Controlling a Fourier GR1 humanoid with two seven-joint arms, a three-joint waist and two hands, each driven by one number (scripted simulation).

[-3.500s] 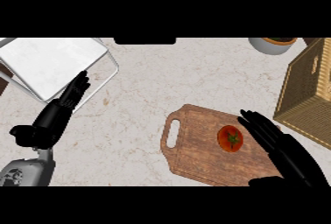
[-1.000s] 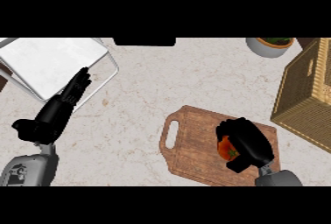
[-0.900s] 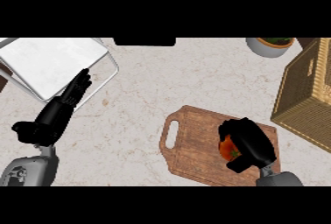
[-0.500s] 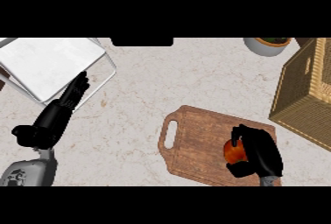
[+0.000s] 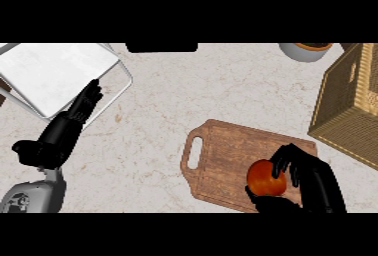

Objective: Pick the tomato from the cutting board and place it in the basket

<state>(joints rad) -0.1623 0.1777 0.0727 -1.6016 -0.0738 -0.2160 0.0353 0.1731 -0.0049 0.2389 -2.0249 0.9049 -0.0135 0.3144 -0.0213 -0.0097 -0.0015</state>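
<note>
A red tomato [image 5: 264,180] is held over the near right part of the wooden cutting board [image 5: 225,157]. My right hand [image 5: 310,177] curls round the tomato, fingers over its right side and thumb below. The wicker basket [image 5: 353,102] stands at the right edge, just beyond the board's far right corner. My left hand [image 5: 63,132] rests at the left with straight fingers pointing up, holding nothing.
A white tray with a metal rim [image 5: 52,75] lies at the far left, under the left hand's fingertips. A grey bowl [image 5: 306,50] sits at the far edge, right of centre. A dark object [image 5: 161,47] lies at the top middle.
My right hand has closed round the tomato and lifted it off the board. The view has shifted slightly. The left hand has stayed in place.
</note>
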